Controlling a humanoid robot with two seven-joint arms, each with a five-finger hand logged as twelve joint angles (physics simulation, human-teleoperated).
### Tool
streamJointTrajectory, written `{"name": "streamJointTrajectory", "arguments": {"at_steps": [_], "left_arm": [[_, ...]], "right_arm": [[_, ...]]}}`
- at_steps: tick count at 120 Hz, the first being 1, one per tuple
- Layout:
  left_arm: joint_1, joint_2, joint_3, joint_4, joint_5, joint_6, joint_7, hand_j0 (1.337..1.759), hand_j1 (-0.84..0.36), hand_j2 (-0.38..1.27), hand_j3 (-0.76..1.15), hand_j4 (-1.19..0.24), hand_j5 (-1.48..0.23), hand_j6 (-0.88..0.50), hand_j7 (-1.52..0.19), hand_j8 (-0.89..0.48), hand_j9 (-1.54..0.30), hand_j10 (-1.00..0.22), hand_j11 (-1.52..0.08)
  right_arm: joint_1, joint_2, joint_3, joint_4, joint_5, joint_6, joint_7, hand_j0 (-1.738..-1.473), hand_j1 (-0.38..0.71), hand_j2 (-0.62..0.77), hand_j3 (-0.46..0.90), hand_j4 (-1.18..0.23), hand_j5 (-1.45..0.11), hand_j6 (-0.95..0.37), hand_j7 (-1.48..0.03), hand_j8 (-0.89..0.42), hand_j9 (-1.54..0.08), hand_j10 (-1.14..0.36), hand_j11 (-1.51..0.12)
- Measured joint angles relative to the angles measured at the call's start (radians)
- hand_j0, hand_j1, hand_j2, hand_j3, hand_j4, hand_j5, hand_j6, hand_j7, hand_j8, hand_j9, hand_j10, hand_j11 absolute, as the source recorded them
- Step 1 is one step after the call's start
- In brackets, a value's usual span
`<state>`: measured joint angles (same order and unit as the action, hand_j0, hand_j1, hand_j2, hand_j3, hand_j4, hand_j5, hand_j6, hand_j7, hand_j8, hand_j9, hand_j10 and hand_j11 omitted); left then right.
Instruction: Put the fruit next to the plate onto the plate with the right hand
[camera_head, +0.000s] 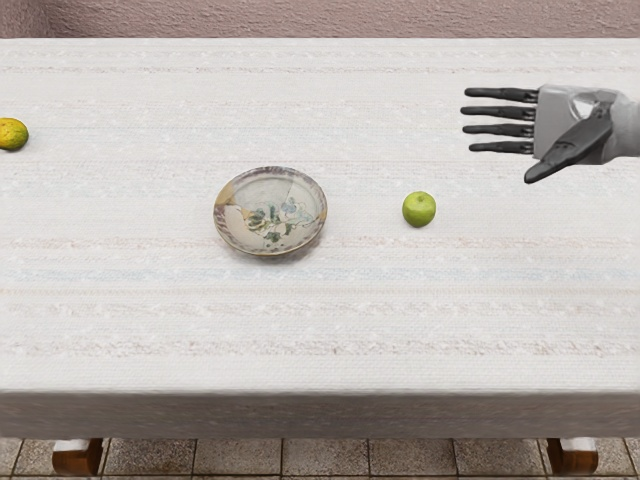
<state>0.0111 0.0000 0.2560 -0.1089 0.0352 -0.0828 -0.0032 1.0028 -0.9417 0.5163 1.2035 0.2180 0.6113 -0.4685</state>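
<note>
Currently I am holding the right hand (545, 125) over the table's (320, 330) far right side, fingers (495, 113) straight and spread apart, gripping nothing. The green fruit (419, 209) is sitting near the plate (222, 205) on its right, not touching it. I am judging the fruit light, rigid, smooth-skinned and liable to roll. I am therefore planning a wrap around its widest girth, thumb opposing the fingers, with moderate squeeze.

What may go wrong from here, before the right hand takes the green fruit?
1. The green fruit is round and loose on the table; a nudge from the open right hand may roll it away.
2. The plate looks shallow; a fruit released carelessly may roll off.
</note>
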Motion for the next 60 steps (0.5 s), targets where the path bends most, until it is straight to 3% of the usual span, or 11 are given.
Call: {"name": "streamJointTrajectory", "arguments": {"at_steps": [28, 47, 60], "left_arm": [[0.0, 0.0, 0.0, 0.0, 0.0, 0.0, 0.0, 1.658, 0.06, 0.05, 0.0, -0.25, -0.32, -0.25, -0.32, -0.25, -0.32, -0.25, -0.32], [0.0, 0.0, 0.0, 0.0, 0.0, 0.0, 0.0, 1.658, 0.06, 0.05, 0.0, -0.25, -0.32, -0.25, -0.32, -0.25, -0.32, -0.25, -0.32], [0.0, 0.0, 0.0, 0.0, 0.0, 0.0, 0.0, 1.658, 0.06, 0.05, 0.0, -0.25, -0.32, -0.25, -0.32, -0.25, -0.32, -0.24, -0.32]], "right_arm": [[0.016, 0.032, 0.015, -0.034, -0.052, 0.0, 0.004, -1.658, -0.31, -0.01, 0.0, -0.03, -0.05, -0.03, -0.05, -0.03, -0.05, -0.03, -0.05], [0.081, 0.091, 0.111, -0.037, -0.468, 0.0, 0.004, -1.658, -0.31, -0.01, 0.0, -0.03, -0.05, -0.03, -0.05, -0.03, -0.05, -0.03, -0.05], [0.119, 0.107, 0.13, 0.08, -0.73, 0.0, 0.003, -1.658, -0.31, -0.01, 0.0, -0.04, -0.05, -0.04, -0.05, -0.04, -0.05, -0.04, -0.05]]}}
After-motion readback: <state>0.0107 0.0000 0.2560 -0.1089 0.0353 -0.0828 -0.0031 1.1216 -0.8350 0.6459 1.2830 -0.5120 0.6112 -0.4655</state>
